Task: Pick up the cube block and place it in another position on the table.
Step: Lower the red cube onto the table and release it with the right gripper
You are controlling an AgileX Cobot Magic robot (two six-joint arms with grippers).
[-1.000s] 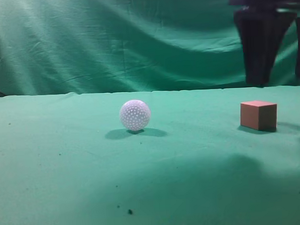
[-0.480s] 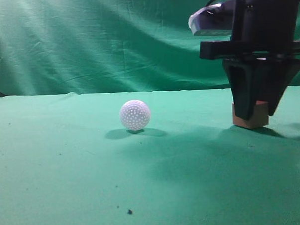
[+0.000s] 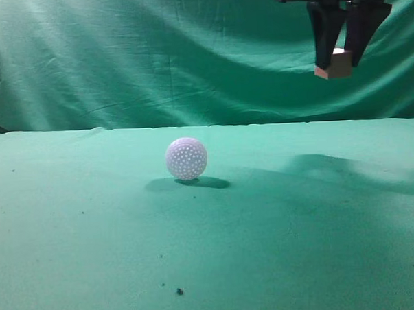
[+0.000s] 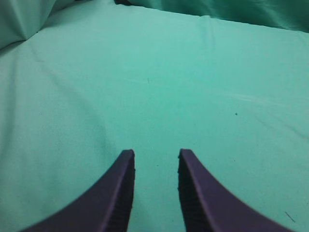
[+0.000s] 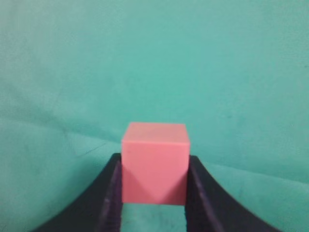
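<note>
My right gripper (image 3: 335, 61) is shut on the reddish-brown cube block (image 3: 333, 66) and holds it high above the green table (image 3: 279, 227) at the upper right of the exterior view. In the right wrist view the cube block (image 5: 154, 162) sits squarely between the two dark fingers of my right gripper (image 5: 154, 166), with green cloth far below. My left gripper (image 4: 155, 155) is open and empty over bare green cloth; it does not show in the exterior view.
A white dimpled ball (image 3: 186, 158) rests on the table left of centre. The wrinkled green backdrop (image 3: 155, 61) hangs behind the table's far edge. Small dark specks (image 3: 178, 291) lie on the cloth near the front.
My right gripper came down around the cube block on the table at the right, closed on it, and has lifted it well above the table. The ball has not moved.
</note>
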